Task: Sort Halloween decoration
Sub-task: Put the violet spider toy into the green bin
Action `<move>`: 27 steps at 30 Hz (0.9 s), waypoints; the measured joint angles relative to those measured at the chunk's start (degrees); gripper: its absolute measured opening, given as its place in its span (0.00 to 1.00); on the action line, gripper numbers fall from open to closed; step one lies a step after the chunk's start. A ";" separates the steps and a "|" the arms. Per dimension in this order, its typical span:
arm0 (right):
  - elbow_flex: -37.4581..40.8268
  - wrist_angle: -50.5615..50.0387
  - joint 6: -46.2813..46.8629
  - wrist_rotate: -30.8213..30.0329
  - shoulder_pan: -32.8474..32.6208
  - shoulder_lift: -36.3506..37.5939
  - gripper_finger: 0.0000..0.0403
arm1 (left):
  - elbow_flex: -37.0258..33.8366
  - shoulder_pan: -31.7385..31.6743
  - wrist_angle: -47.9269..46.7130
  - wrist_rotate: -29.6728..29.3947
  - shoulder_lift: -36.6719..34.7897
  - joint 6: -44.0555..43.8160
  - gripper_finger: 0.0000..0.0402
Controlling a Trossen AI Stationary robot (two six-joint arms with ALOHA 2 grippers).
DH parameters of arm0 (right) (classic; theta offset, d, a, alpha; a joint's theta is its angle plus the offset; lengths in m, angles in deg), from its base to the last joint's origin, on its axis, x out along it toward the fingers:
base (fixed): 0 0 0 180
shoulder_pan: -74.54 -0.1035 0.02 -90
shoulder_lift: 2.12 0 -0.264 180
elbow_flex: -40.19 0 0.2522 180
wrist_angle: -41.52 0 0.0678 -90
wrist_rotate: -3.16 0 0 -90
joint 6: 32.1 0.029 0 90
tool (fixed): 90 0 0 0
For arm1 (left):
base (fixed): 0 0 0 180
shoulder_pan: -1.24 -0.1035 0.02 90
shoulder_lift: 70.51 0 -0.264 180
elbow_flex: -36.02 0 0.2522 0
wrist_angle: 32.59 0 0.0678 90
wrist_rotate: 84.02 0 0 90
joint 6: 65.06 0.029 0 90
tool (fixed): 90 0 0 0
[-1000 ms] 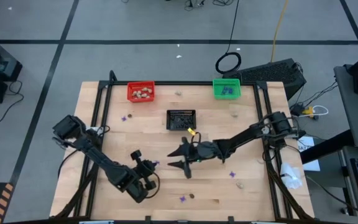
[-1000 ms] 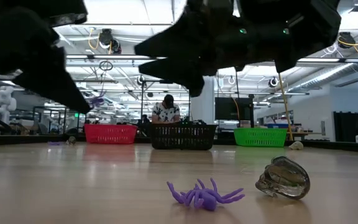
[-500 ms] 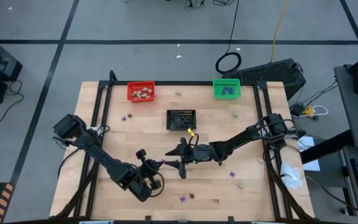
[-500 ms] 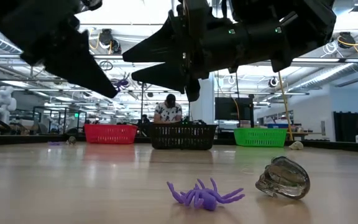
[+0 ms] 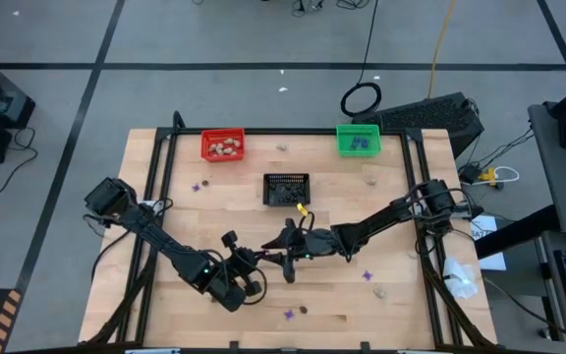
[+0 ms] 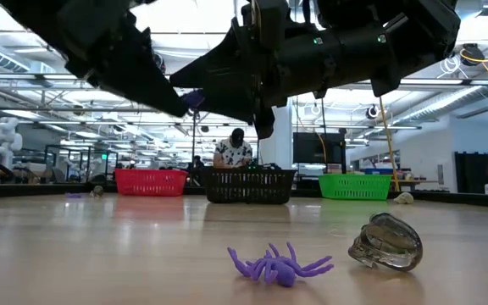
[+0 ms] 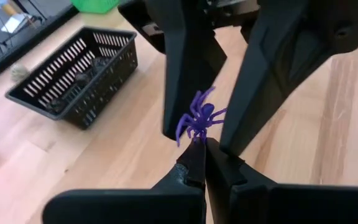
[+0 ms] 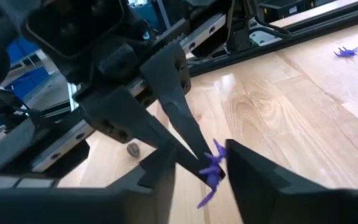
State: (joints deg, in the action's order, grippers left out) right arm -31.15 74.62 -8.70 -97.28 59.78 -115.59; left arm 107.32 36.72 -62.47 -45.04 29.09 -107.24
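Purple spider point(image 7: 199, 119) is held aloft mid-table, pinched in shut tips of L gripper point(image 7: 201, 149). R gripper point(image 8: 194, 163) is set around it, fingers part open, not yet seen clamped. Step judged: L-to-R handover. Next calls for R to close on spider, then L to release. Black basket point(image 5: 286, 188) sits just behind toward far edge; red basket point(image 5: 222, 146) and green basket point(image 5: 358, 139) along far edge. Loose spider point(image 6: 276, 264) and a dark lump point(image 6: 385, 241) lie near front edge, clear of the exchange.
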 joint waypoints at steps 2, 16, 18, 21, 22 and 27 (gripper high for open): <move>-0.02 0.27 -0.04 0.02 0.00 0.05 0.26 | 0.00 0.18 -0.01 -0.13 -0.93 0.91 0.00; -0.01 0.47 -4.54 -0.12 -0.72 0.04 0.01 | -0.02 0.18 0.74 1.53 -1.43 2.10 0.01; 0.00 -0.16 -4.63 -0.02 -0.73 0.34 0.01 | -0.02 0.16 0.80 2.90 -1.45 2.32 0.04; 0.00 -0.59 -5.59 -0.02 -0.61 0.97 0.01 | 0.00 0.18 0.85 3.43 -1.70 2.96 0.12; 0.02 -1.26 -5.97 0.02 -0.56 1.50 0.01 | 0.00 0.29 0.79 3.70 -1.96 3.72 0.15; 0.09 -4.52 -7.78 -0.04 0.07 4.42 0.00 | 0.11 0.38 -1.02 5.47 -3.39 4.13 0.30</move>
State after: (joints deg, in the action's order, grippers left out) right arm -31.07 70.10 -16.49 -97.31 59.85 -111.16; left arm 107.43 37.10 -63.49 -39.57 25.69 -103.10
